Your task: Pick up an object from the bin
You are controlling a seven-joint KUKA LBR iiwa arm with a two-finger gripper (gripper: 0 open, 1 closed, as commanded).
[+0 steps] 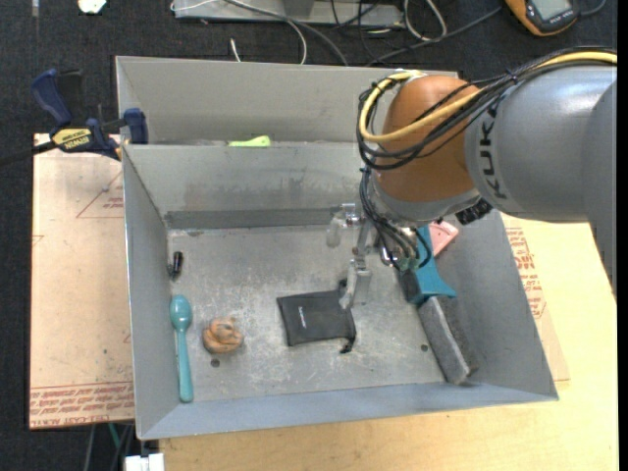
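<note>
My gripper (pixel 351 287) hangs low in the middle of the bin, just above the upper right corner of a flat black square pouch (pixel 314 320). The pouch lies flat on the bin floor, with a short black strap at its lower right corner. To the right of the gripper, a tool with a blue head and a grey handle (pixel 439 317) leans along the right wall. A small pink thing (pixel 443 235) sits just above the blue head, partly hidden by the arm.
A teal plastic spoon (pixel 183 346) lies lengthwise near the left wall, with a brown crumpled lump (pixel 223 336) beside it. A small black piece (pixel 176 262) sits against the left wall. A yellow-green scrap (pixel 250 142) rests at the back wall's top edge. The arm covers the bin's upper right.
</note>
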